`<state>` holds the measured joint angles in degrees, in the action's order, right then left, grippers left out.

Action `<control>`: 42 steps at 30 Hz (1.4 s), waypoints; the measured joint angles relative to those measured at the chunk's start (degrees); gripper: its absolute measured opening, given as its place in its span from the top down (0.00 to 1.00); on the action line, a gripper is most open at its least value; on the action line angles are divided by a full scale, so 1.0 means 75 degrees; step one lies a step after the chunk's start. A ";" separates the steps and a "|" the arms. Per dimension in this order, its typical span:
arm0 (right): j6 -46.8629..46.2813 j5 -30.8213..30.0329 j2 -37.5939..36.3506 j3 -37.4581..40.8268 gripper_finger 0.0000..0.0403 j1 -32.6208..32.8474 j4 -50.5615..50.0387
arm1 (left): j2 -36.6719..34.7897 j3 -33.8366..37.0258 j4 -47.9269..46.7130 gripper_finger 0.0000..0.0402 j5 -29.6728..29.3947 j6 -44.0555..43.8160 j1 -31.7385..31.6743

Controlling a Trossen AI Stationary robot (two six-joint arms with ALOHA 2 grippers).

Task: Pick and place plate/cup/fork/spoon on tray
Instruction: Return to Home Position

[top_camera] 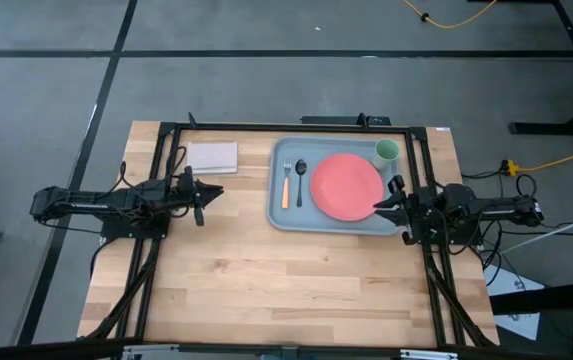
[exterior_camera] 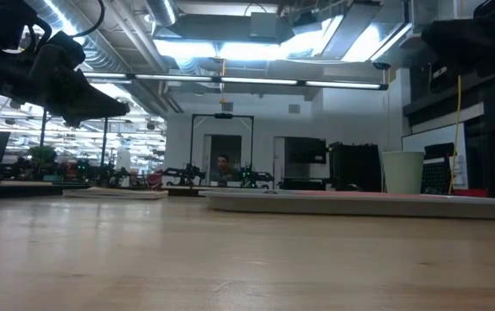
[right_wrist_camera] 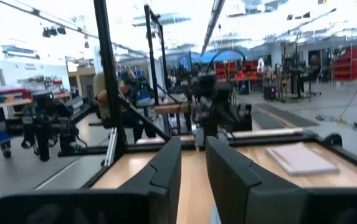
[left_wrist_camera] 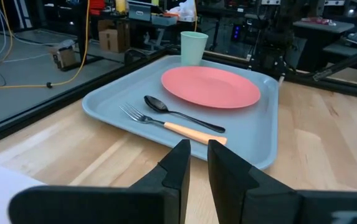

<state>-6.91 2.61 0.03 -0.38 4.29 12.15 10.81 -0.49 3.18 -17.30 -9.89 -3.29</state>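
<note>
Blue-grey rectangular tray (top_camera: 278,215) holds a coral round plate (top_camera: 346,186), light-green cup (top_camera: 386,152), orange-handled fork (top_camera: 286,186) and dark spoon (top_camera: 300,180).
The left hand (top_camera: 206,192) and right hand (top_camera: 384,207) flank it, empty, fingers apart.

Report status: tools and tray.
Left tool part open, empty, clear of tray. Right tool open, empty, at tray's edge. Plate, cup, fork, spoon all on tray. Nothing in the way.

We mark a light wooden table (top_camera: 296,280); a pale notepad flat near its far edge; a yellow cable (top_camera: 446,18) on the grey floor (top_camera: 46,120); a distant person (exterior_camera: 222,164).
</note>
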 joint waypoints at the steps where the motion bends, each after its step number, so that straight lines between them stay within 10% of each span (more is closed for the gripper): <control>1: 0.0014 -0.0003 0.0000 0.0000 0.80 0.0000 0.0071 | 0.0000 0.0000 0.0000 0.88 0.0000 0.0000 0.0000; 42: -0.1247 -0.0198 0.0023 0.0000 0.80 -0.0006 -0.1447 | 0.0000 0.0000 0.0006 0.88 0.0000 -0.0003 0.0000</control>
<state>-16.26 1.13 0.21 -0.38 4.25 1.30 10.81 -0.49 3.22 -17.30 -9.91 -3.29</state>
